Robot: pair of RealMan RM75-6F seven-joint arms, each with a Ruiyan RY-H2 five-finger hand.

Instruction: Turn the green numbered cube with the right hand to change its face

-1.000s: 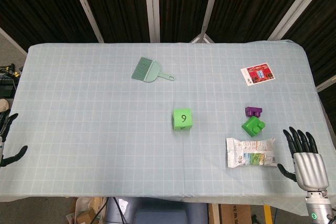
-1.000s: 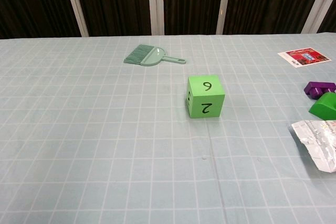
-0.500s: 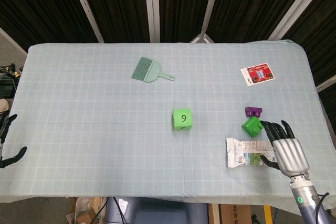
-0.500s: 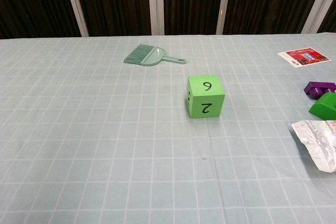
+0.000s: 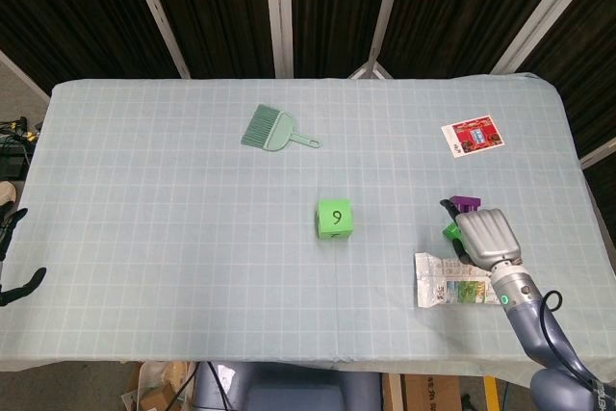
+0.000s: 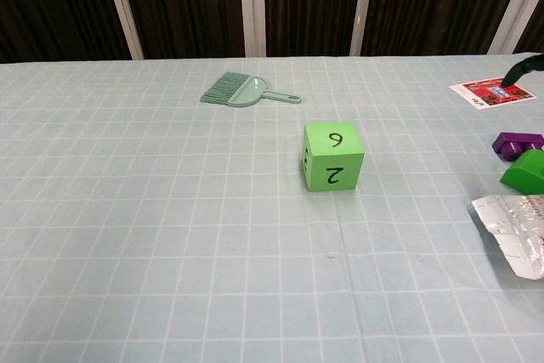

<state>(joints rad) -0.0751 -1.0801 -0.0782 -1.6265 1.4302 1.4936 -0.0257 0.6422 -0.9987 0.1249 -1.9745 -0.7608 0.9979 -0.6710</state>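
The green numbered cube (image 5: 334, 218) sits near the table's middle, a 9 on its top face. The chest view shows the cube (image 6: 332, 156) with a 2 on the face toward me. My right hand (image 5: 486, 238) hovers to the cube's right, back of the hand up, dark fingers reaching toward the far left over a small green block. It holds nothing and is well apart from the cube. Only one fingertip (image 6: 523, 68) of the right hand enters the chest view at the right edge. My left hand (image 5: 14, 257) hangs off the table's left edge, fingers apart and empty.
A teal hand brush (image 5: 277, 129) lies behind the cube. On the right are a red card (image 5: 473, 134), a purple block (image 5: 466, 203), a green block (image 6: 527, 172) and a crumpled wrapper (image 5: 448, 281) close to the front edge.
My right hand has moved from the front right corner up and leftward, over the wrapper to the green and purple blocks. The cube has not moved.
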